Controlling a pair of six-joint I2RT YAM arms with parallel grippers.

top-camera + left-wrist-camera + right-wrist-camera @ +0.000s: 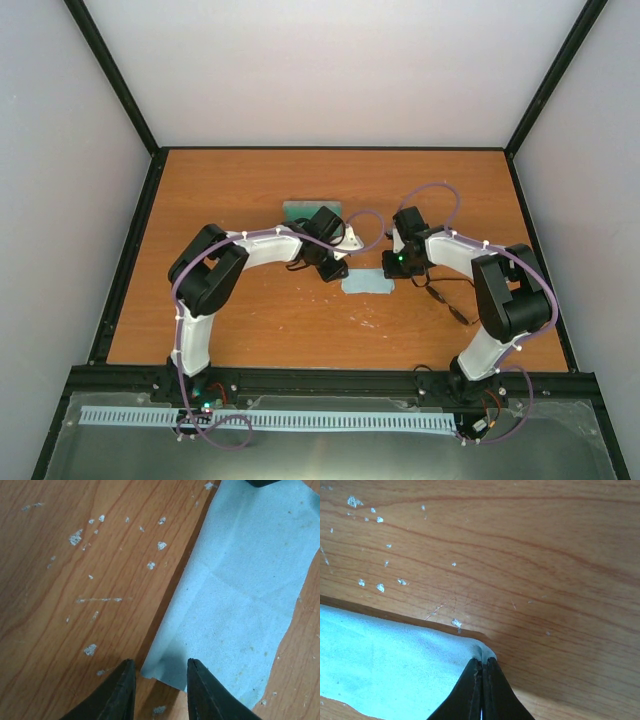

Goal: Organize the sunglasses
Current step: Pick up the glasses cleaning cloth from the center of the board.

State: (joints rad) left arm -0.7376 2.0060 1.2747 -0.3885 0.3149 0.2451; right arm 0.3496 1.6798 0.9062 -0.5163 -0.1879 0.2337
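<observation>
Nearest, the sunglasses (445, 300) lie on the table (250, 330) just right of the pale blue cloth (368, 284), not touching it. The right gripper (483, 661) is pinched tight on the cloth's right corner. The left gripper (160, 663), jaws narrowly parted, straddles the cloth's left corner. Beyond the cloth sits the teal-green case (300, 209), partly hidden by the left arm.

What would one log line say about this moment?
right gripper: shut on cloth corner | left gripper: open at another cloth corner | sunglasses: on table, apart from both
</observation>
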